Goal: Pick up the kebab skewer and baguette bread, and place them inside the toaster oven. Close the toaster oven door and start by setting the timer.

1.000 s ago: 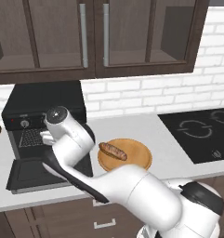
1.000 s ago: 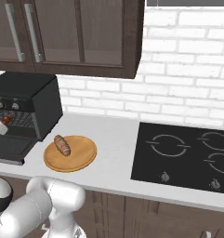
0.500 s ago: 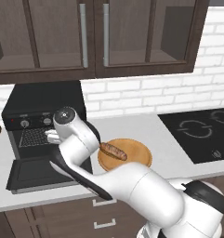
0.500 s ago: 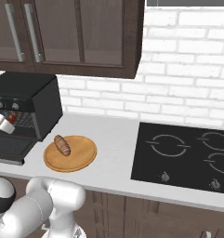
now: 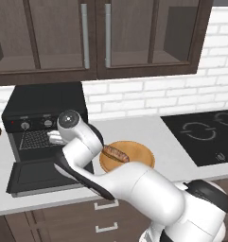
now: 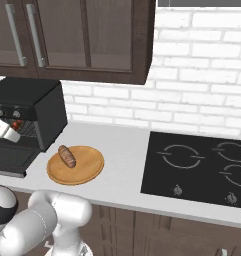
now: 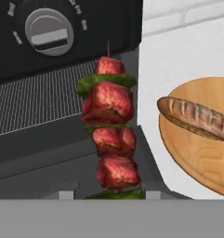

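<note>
Gripper [image 7: 107,199] clenched on kebab skewer [image 7: 109,139], now nearer the toaster oven [image 7: 48,69] rack ahead; baguette bread [image 7: 197,118] waiting rightward.

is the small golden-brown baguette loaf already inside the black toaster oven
No, the golden-brown baguette loaf lies on the round wooden plate on the counter, beside the boxy black toaster oven.

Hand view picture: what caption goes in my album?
Kebab skewer held before the open toaster oven, baguette bread waiting on its wooden plate.
</note>
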